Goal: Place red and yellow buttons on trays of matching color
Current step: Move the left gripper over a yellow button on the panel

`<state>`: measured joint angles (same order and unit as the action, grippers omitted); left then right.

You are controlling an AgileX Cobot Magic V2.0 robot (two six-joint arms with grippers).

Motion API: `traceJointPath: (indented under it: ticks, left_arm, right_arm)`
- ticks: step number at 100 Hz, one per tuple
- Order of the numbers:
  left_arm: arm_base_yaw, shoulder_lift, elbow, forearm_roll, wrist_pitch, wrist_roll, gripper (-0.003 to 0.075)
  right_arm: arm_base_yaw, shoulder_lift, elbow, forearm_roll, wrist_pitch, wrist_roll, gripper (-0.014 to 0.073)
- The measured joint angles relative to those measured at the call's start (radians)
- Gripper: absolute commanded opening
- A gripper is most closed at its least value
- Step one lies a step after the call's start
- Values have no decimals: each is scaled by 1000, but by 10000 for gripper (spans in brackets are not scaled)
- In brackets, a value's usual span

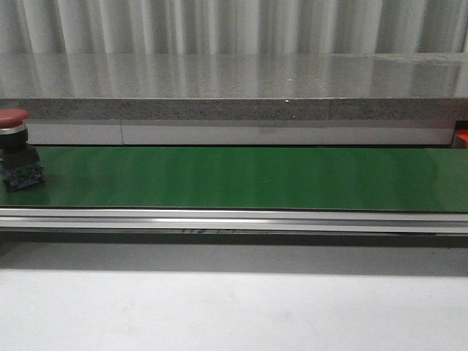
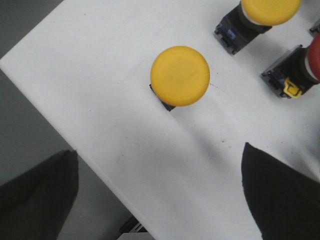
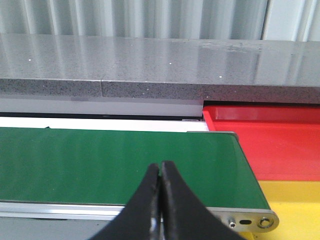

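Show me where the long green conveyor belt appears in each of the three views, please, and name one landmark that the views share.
Front view: the long green conveyor belt runs across the whole width, a red push button standing at its left end.
Left wrist view: not in it; only a white surface with buttons shows.
Right wrist view: the belt ends beside the red tray.
Shared landmark: the grey speckled ledge behind the belt.

My left gripper (image 2: 160,200) hangs spread wide over a white table (image 2: 100,90); a yellow button (image 2: 180,75) stands just beyond its fingertips (image 2: 280,195).
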<state>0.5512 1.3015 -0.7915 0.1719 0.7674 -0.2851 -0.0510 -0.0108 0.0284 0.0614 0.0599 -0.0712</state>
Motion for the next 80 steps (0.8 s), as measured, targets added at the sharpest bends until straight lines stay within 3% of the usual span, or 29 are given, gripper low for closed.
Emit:
traceJointPath:
  ticks: [33, 80]
  left_arm:
    - [0, 195, -94, 7, -42, 0, 629]
    - [0, 349, -105, 15, -160, -2, 623]
  right_arm:
    - [0, 0, 0, 0, 0, 0, -67]
    - [0, 0, 0, 0, 0, 0, -67]
